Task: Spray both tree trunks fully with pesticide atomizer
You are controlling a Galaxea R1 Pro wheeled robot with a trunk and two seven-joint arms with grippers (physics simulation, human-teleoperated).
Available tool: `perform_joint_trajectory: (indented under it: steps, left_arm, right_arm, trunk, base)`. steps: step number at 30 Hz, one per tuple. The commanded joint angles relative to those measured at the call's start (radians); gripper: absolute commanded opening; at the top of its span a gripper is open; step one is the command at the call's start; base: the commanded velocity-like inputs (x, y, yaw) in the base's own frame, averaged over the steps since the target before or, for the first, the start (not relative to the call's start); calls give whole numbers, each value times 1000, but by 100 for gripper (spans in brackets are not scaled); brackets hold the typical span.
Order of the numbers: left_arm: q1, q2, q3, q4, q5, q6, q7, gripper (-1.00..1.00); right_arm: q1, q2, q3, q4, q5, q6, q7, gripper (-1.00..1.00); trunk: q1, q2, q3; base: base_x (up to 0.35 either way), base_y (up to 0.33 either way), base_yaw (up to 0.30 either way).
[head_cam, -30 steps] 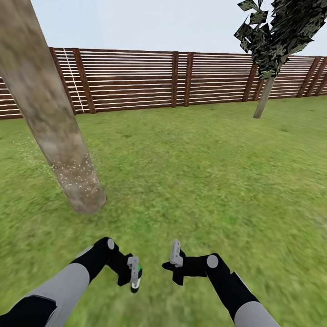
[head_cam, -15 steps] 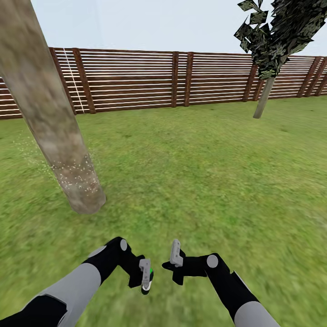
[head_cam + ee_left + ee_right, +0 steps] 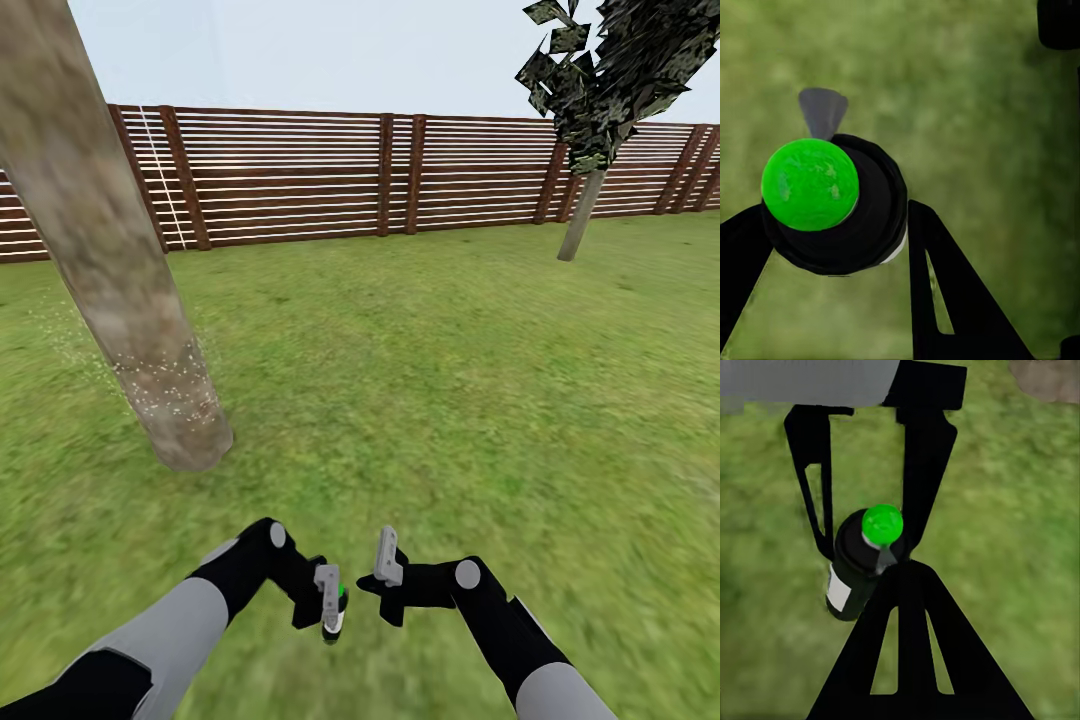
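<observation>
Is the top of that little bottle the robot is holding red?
No: in the left wrist view the pesticide atomizer, gripped by the left gripper, has a bright green top.

Pesticide atomizer [image 3: 336, 612]: small dark bottle, top reads green, white label [image 3: 837, 596] on side, clamped between left gripper [image 3: 331, 600] fingers, low centre of head view.
Near tree trunk [image 3: 120, 270]: thick mottled grey-tan column at 10 o'clock, leaning, white specks on lower part.
Second tree [image 3: 592, 100] at 1 o'clock by fence, jagged dark crown, thin pale trunk.
Floor [image 3: 450, 380]: blurry green grass.
</observation>
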State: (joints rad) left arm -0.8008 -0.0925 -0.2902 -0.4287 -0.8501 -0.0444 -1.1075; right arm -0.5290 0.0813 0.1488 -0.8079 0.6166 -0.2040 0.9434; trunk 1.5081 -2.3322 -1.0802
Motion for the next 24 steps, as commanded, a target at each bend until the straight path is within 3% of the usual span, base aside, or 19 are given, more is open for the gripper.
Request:
perform_joint_trajectory:
  steps: [1,3,5,16,24]
  left_arm:
    - [0,0,4,-15,11,0,0,-100]
    - [0,1,5,-23,48,-3,-1,-100]
    - [0,2,5,-25,61,-5,-2,-100]
    - [0,-7,-8,-24,63,-7,-5,-100]
    - [1,-13,-9,-15,62,-46,-5,-100]
  right_arm:
    - [0,0,0,0,0,0,0,-100]
    - [0,0,0,0,0,0,0,-100]
    - [1,0,0,1,0,0,0,-100]
    - [0,-2,0,-1,2,0,0,-100]
    - [0,-2,0,-1,2,0,0,-100]
  trunk:
    - [0,0,0]
    - [0,0,0]
    - [0,0,0]
    - [0,0,0]
    - [0,0,0]
  base:
    - [0,0,0]
    - [0,0,0]
    - [0,0,0]
    - [0,0,0]
    - [0,0,0]
